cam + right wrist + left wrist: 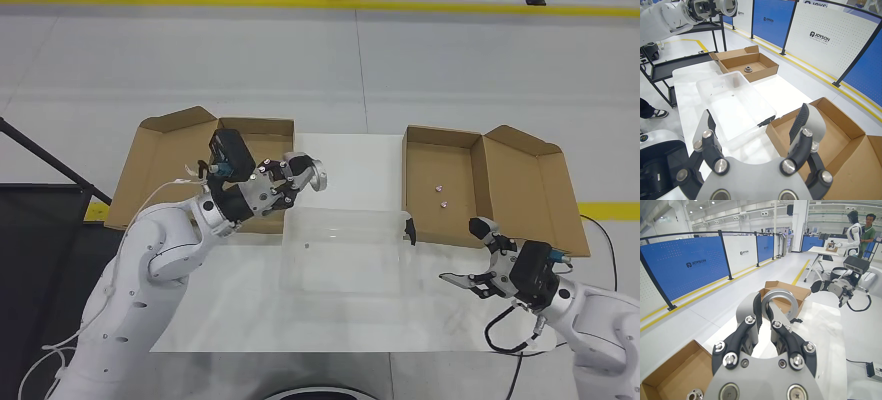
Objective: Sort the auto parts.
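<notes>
My left gripper (763,309) is clamped on the rim of the metal ring (791,308), one finger through the bore and the other against the outer wall. The ring is in the air past my fingertips, over the table just beside the left box (170,170), towards the clear bin (345,250). Being round, it has no long axis. Its bore is tilted and seems to face across towards my right gripper (756,111), which hangs spread and empty by the right box (445,190). The left box, holding a flanged hub (694,394), lies back to my left, so I judge that is the way to go.
</notes>
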`<action>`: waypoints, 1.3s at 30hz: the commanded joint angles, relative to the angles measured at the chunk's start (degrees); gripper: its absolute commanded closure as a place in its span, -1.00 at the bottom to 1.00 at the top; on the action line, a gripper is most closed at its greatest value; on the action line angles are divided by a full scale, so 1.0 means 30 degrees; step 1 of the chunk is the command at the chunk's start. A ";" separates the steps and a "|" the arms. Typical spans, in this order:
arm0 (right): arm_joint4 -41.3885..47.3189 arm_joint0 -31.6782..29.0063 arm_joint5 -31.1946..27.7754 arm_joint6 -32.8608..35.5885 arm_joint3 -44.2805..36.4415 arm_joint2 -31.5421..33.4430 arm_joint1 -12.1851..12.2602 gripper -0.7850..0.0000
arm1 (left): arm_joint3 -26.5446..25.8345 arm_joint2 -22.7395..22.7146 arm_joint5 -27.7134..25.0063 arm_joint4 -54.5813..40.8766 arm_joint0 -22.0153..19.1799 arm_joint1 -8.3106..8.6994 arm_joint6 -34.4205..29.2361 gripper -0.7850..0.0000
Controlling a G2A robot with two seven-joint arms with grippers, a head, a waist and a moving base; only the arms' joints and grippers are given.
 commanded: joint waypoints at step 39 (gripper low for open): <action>0.0000 0.0000 0.0000 0.0000 0.0000 0.0000 0.0000 -1.00 | 0.8576 0.0640 0.7295 0.0341 -0.4223 -0.0083 -1.3286 1.00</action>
